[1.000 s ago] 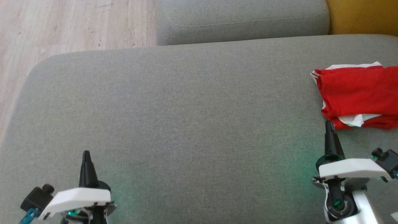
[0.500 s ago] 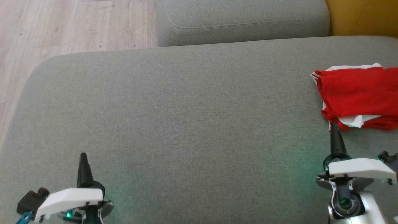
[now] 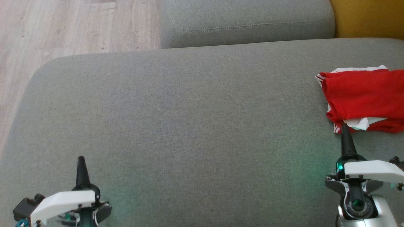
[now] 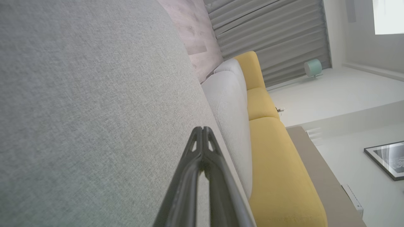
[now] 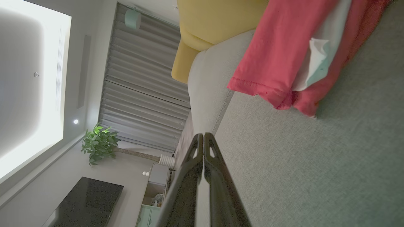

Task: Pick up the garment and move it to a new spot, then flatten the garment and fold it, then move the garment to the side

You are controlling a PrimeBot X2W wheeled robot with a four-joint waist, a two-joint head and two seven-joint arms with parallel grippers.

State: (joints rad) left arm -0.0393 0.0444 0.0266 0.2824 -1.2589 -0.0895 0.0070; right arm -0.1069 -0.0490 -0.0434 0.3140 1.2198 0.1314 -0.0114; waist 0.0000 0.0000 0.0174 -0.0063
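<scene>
A red garment with white trim lies folded at the right edge of the grey sofa seat, partly cut off by the frame. The right wrist view shows the garment at the top right, its folded layers stacked. My right gripper is shut and empty, its tip just in front of the garment's near corner; its fingers are pressed together. At the lower left my left gripper is shut with nothing in it, far from the garment, and its own view shows it over bare cushion.
A grey back cushion runs along the far side, with a yellow cushion at the top right. Wooden floor lies beyond the seat's left edge. The wide seat between the grippers is bare fabric.
Both grippers have moved only slightly; the right one shifted right. The garment has stayed where it was.
</scene>
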